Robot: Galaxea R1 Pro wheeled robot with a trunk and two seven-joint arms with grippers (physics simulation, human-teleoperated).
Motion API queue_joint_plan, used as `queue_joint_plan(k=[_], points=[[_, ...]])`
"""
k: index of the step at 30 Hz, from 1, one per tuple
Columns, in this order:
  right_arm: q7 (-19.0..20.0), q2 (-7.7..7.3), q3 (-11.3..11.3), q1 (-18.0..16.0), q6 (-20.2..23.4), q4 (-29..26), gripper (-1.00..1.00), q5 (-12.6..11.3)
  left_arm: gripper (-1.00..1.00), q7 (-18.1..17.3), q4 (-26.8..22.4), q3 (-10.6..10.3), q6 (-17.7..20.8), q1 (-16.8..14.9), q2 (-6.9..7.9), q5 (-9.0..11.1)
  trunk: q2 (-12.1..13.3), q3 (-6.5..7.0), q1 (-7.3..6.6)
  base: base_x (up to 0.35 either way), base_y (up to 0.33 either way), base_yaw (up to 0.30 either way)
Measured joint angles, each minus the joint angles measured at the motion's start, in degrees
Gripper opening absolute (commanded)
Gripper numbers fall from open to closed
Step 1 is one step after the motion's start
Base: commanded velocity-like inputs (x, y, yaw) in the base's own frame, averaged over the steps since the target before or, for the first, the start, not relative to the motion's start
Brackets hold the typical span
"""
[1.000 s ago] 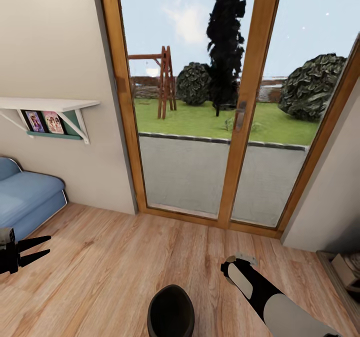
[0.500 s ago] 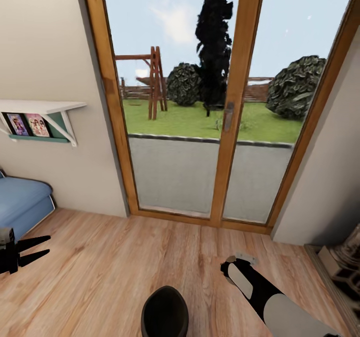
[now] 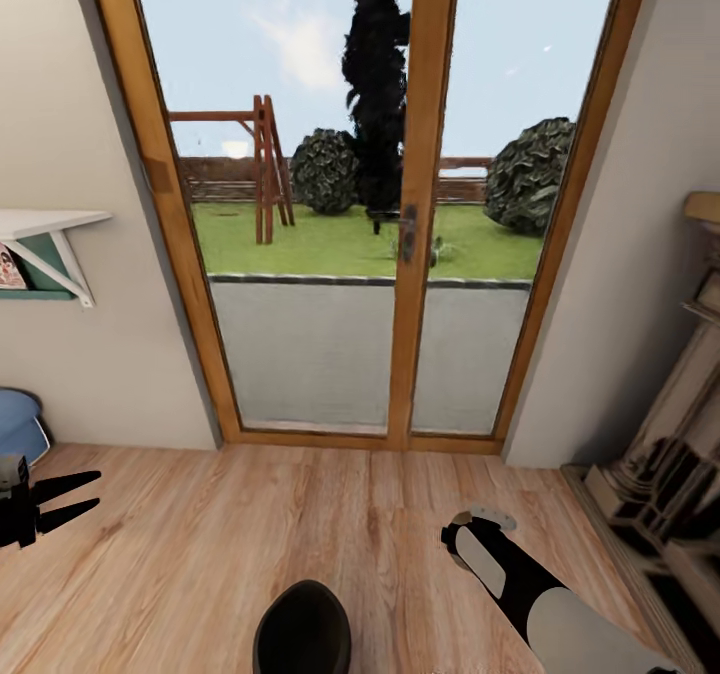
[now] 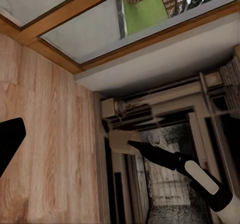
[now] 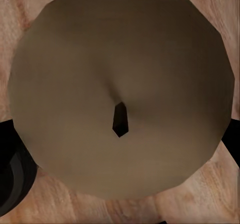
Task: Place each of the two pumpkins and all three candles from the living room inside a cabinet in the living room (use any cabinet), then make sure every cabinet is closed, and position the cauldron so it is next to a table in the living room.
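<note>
Closest in, low in the head view: small round black pot with a bulging belly, the cauldron (image 3: 300,634), over the pale wood plank floor (image 3: 250,534). It rested on the boards.

Right wrist view looked straight down onto a candle, rendered dull brown, a small dark mark at its centre. Black finger parts of the right tool (image 5: 121,156) sat at either edge of that view, flanking the candle.

Right arm (image 3: 520,579), black and grey, held the candle out over the floor.

Left tool (image 3: 98,488) hung at the left side, fingers spread, nothing between them.

Farther out: rounded blue sofa corner (image 3: 20,424) at left; pale carved stone fireplace surround (image 3: 660,454) at right; white wall shelf (image 3: 45,222) above the sofa. Beyond, tall wood-framed glass doors (image 3: 415,204), then lawn and a wooden swing frame (image 3: 265,164).

Judgement: candle step in hand, robot in transit. No cabinet or pumpkin was seen here. Next move likely calls for turning until a living-room cabinet comes up, then putting the candle inside it.
</note>
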Motion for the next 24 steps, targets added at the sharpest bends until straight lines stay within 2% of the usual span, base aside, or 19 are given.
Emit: queue_joint_plan(k=[24], points=[[-0.01,0.06,0.03,0.0,-0.01,0.05,-1.0,-0.03,1.0,0.03,0.5,0.2,0.0,0.0,0.0,0.09,0.0,0.69,0.0,0.0,0.0,-0.272]])
